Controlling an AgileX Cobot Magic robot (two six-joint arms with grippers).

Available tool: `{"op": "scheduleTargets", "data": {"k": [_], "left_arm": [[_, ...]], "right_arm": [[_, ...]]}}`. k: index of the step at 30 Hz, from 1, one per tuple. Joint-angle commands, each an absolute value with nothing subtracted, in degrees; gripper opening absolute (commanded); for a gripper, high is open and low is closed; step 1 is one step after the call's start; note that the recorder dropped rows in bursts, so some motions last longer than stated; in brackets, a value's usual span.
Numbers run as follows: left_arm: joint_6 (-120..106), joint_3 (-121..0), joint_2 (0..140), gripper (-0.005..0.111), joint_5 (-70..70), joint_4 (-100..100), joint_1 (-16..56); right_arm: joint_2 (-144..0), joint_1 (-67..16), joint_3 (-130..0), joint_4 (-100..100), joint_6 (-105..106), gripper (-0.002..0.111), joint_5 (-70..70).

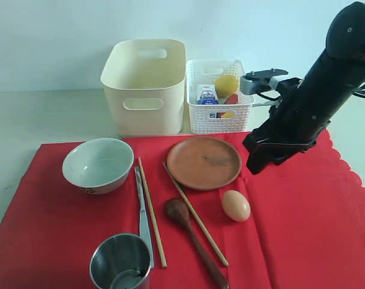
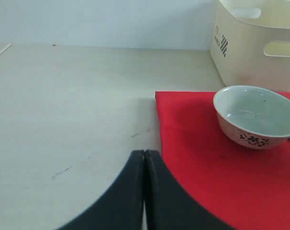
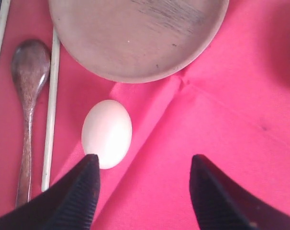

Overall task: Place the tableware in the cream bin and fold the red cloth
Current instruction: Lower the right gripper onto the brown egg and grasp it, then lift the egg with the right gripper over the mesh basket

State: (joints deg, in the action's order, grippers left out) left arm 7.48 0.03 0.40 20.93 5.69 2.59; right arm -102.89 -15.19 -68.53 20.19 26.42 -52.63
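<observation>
1. Starting nearest: finding the steel cup (image 1: 121, 262) standing upright at the near edge of the red cloth (image 1: 303, 241), not yet binned.
2. Moving back: noting the metal knife (image 1: 143, 217) lying flat just beside one of the two wooden chopsticks (image 1: 152, 211), and spotting the other slanting along the dark wooden spoon (image 1: 191, 238).
3. Flagging the egg (image 1: 235, 205) resting on the cloth near the plate's rim: food rather than tableware, and judging it to be blocking any fold until it is lifted off.
4. Seeing the right gripper (image 3: 144, 163) hanging over the egg, fingers spread wide and gripping nothing.
5. Placing the white ceramic bowl (image 1: 98, 164) and the round brown plate (image 1: 204, 162) farther back on the cloth, well apart, both upright and both waiting.
6. Finding the left gripper (image 2: 145, 155) pressed fully closed and empty, hovering over the bare table (image 2: 63, 120) just off the cloth's left edge, facing the bowl.
7. Reaching the cream bin (image 1: 145, 90) behind the cloth, showing nothing inside as far as visible; judging the task barely begun, with every piece of tableware left to load and the cloth lying flat, unfolded.
8. Ending at the white lattice basket (image 1: 220, 99) just beside the bin, holding food items.
</observation>
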Motion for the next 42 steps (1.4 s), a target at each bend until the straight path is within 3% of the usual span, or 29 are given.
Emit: {"op": "scheduleTargets", "data": {"k": [1, 7, 17, 28, 31, 35, 42], "left_arm": [[7.45, 0.00, 0.00, 0.000, 20.45, 5.58, 2.56], [7.45, 0.00, 0.00, 0.000, 20.45, 5.58, 2.56], [7.45, 0.00, 0.00, 0.000, 20.45, 5.58, 2.56], [7.45, 0.00, 0.00, 0.000, 20.45, 5.58, 2.56], [7.45, 0.00, 0.00, 0.000, 20.45, 5.58, 2.56], [7.45, 0.00, 0.00, 0.000, 20.45, 5.58, 2.56], [7.45, 0.00, 0.00, 0.000, 20.45, 5.58, 2.56]], "right_arm": [[-103.77, -15.30, -68.50, 20.91, 26.90, 0.054, -52.77], [-108.46, -16.45, -68.50, 20.73, 26.90, 0.054, -52.77], [-111.80, -25.26, -68.50, 16.69, 25.15, 0.054, -47.34], [-114.89, -25.96, -68.50, 7.67, 16.09, 0.053, -45.27], [-114.89, -25.96, -68.50, 7.53, 16.09, 0.039, -45.14], [-114.66, -25.96, -68.50, 7.53, 16.31, 0.002, -45.55], [-108.75, -25.96, -70.60, 5.56, 16.36, 0.000, -48.93]]}}
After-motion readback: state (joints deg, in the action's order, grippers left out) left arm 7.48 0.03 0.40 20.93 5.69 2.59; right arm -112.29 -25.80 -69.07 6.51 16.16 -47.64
